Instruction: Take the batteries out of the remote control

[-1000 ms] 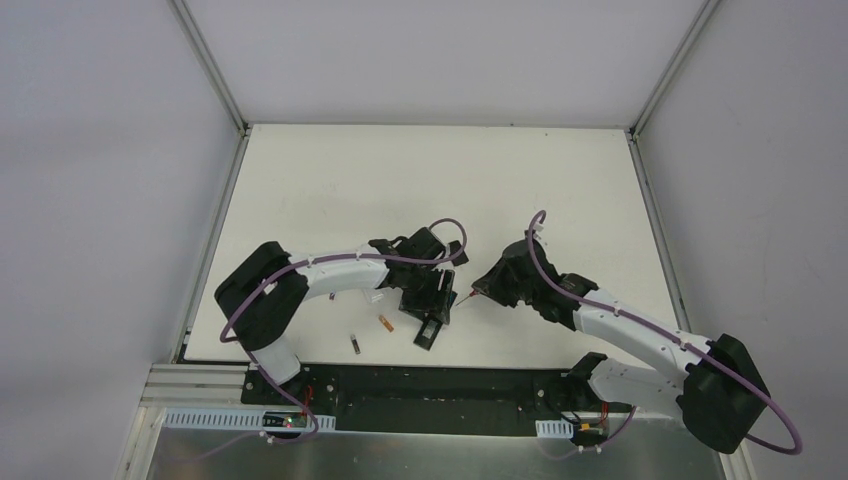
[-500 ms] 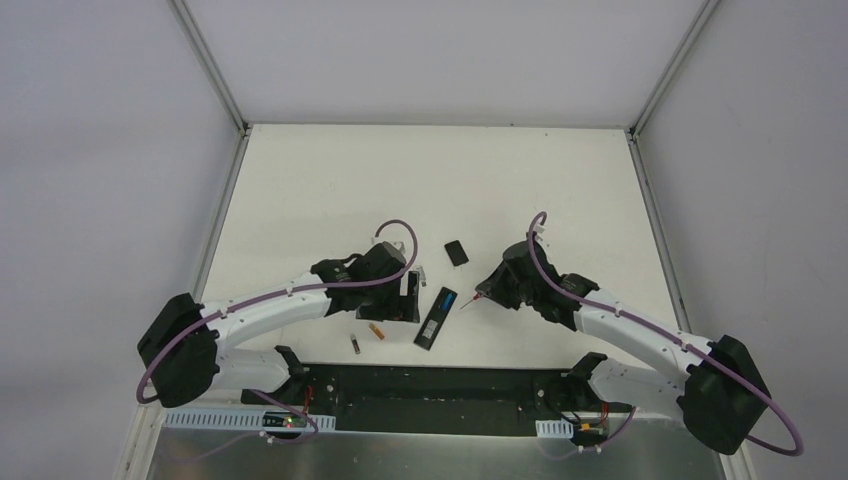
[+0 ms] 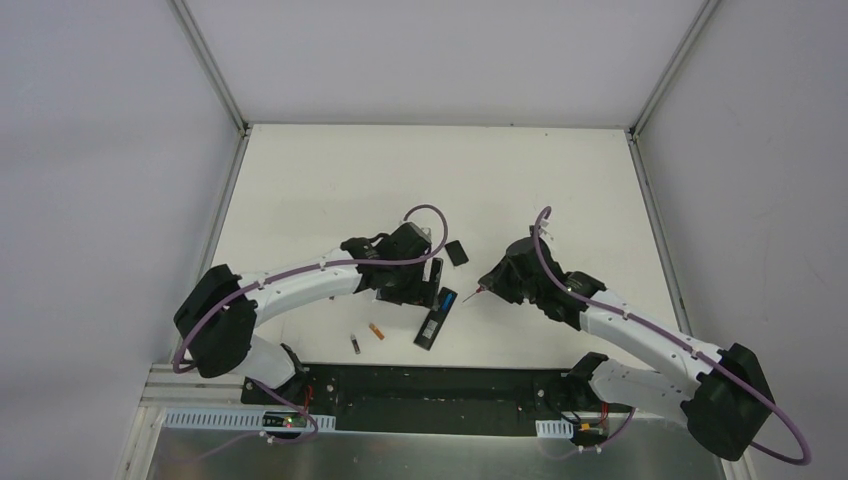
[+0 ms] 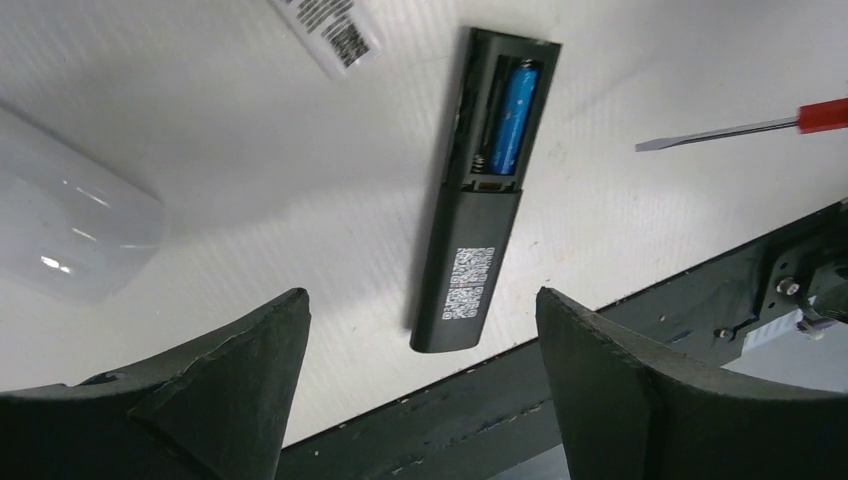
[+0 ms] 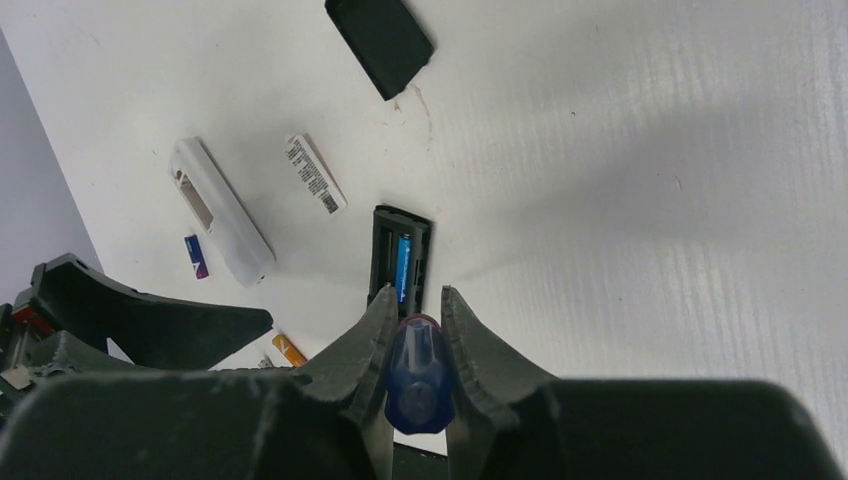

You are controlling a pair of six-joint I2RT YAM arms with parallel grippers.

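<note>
A blue battery (image 4: 512, 115) is seated in the open compartment of the black remote (image 4: 470, 270), which is laid flat near the middle of the bench's (image 3: 330, 190) near edge. An orange battery (image 3: 377, 331) and a dark battery (image 3: 355, 344) are laid loose beside it, toward the left edge. The left gripper (image 4: 420, 295) is held above the remote, jaws wide apart and empty. The right gripper (image 5: 417, 300) is clamped on a blue-handled screwdriver (image 5: 420, 375), whose tip is pointed at the remote's open end.
</note>
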